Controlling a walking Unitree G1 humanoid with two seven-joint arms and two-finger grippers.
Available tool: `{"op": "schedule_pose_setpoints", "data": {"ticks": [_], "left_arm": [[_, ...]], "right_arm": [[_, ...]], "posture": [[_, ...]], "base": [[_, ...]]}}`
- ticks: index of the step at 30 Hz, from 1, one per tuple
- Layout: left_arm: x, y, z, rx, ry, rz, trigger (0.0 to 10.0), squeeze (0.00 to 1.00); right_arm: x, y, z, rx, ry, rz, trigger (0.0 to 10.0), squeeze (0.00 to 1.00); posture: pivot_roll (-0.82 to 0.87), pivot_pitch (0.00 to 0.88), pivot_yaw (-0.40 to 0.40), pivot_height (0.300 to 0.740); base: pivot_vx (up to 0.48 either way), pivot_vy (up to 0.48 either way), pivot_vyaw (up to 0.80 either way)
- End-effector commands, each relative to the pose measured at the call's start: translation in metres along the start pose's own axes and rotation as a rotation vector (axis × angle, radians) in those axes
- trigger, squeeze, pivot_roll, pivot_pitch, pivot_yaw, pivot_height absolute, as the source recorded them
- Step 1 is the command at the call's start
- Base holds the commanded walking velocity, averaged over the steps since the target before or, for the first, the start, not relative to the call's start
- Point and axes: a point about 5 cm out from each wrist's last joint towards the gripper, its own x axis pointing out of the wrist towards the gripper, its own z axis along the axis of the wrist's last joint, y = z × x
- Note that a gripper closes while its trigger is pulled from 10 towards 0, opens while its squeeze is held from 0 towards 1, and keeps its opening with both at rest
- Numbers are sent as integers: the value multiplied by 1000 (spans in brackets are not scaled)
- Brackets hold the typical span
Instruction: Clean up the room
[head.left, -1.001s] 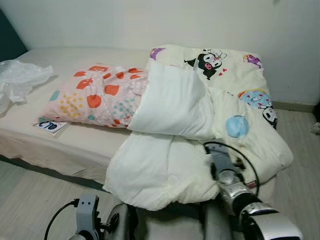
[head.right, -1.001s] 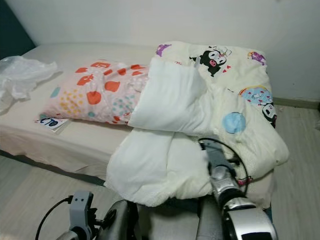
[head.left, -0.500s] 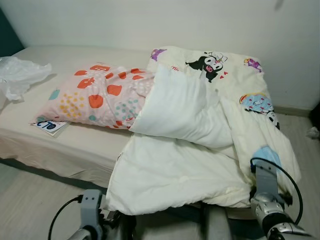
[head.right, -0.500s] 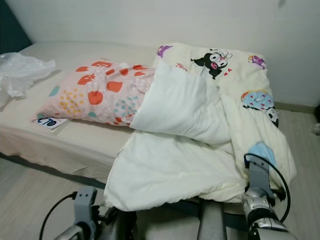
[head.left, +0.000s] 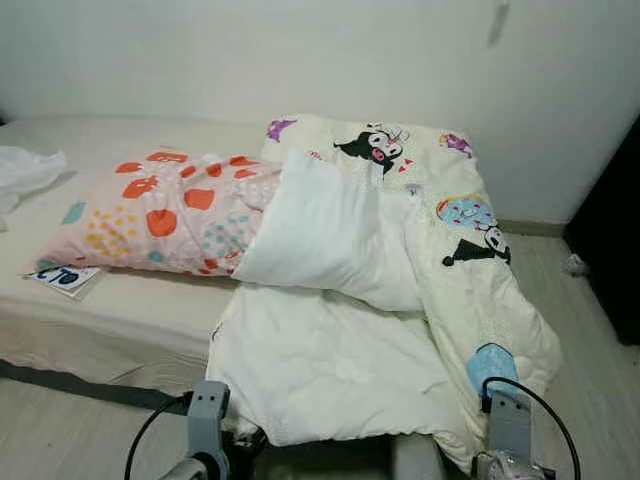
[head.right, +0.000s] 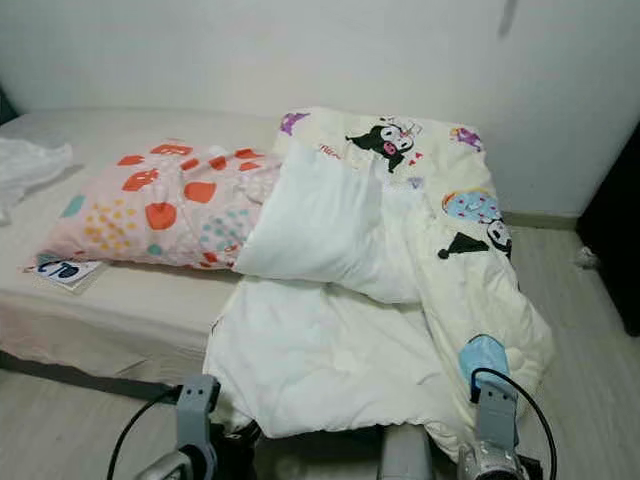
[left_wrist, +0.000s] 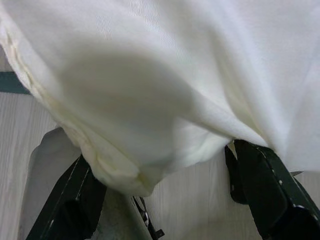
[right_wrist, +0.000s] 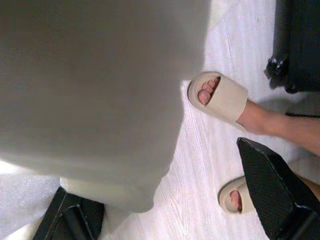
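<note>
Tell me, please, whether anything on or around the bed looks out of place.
The quilt lies bunched and folded back, spilling off the bed edge toward the floor. A booklet pokes out from under the pillow, and crumpled plastic sits at the far left.

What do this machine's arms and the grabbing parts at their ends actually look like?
Each arm is silver-grey metal: the left arm and right arm both end in a boxy grey wrist block with a thin black cable looping beside it. The fingers are long, flat, matte black and tapering, two to each gripper, with tiny pale specks on the surface.
</note>
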Motion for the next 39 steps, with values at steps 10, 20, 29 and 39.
{"op": "schedule_pose_setpoints", "data": {"ticks": [10, 20, 29, 39], "left_arm": [[0, -3, -13, -13, 85, 7, 10000, 0], [4, -10, -13, -15, 105, 5, 10000, 0], [5, -11, -11, -26, 108, 16, 10000, 0], [3, -11, -16, -29, 126, 19, 10000, 0]], "right_arm": [[-44, -15, 40, -513, -353, 97, 10000, 0], [-110, -15, 34, -1060, -435, 594, 10000, 0], [-156, -10, 42, -1159, -577, 892, 10000, 0], [-142, 10, 107, -804, -799, 727, 10000, 0]], "posture": [[-157, 80, 38, 560], [-198, 26, 41, 560], [-202, 4, 40, 560], [-210, 13, 55, 560]], "base": [[0, 0, 0], [0, 0, 0], [0, 0, 0], [0, 0, 0]]}}
